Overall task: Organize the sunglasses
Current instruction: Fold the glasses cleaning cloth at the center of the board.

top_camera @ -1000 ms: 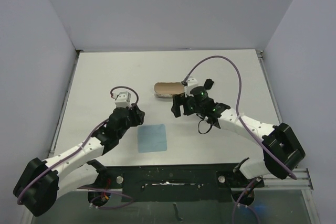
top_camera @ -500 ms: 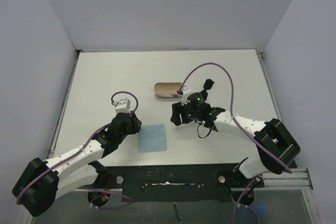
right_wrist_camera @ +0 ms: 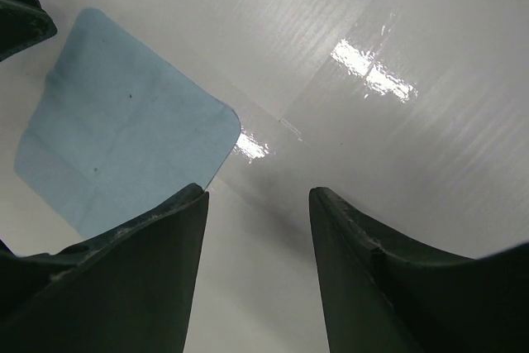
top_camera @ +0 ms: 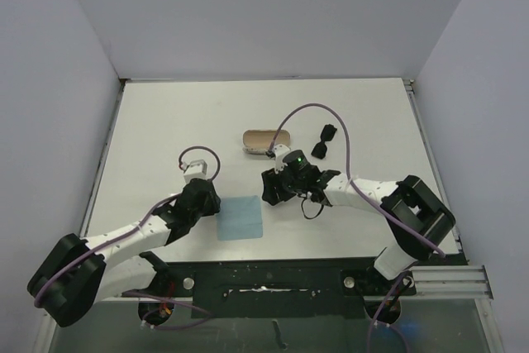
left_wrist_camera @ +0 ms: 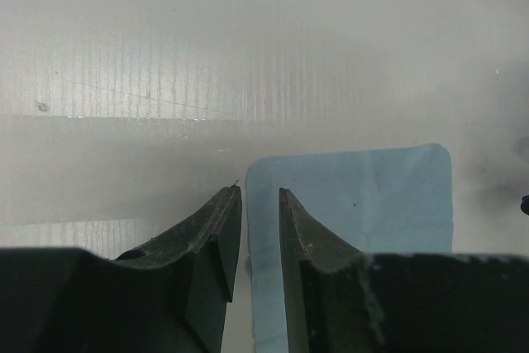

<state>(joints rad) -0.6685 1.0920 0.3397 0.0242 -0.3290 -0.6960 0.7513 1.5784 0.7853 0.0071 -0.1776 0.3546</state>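
two grippers sit by a light blue cloth [top_camera: 240, 217]: the left gripper [left_wrist_camera: 259, 192] at its left edge, barely parted and empty, the right gripper [right_wrist_camera: 256, 192] off its far right corner, about half open and empty. black sunglasses [top_camera: 325, 141] lie well beyond the cloth, to its right

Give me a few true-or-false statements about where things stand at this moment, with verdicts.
1. The sunglasses lie on the table, right of the case. True.
2. The right fingers hold the sunglasses. False: they are open and empty.
3. The blue cloth lies flat between the two arms. True.
4. The case is shut. False: it lies open, its tan inside showing.
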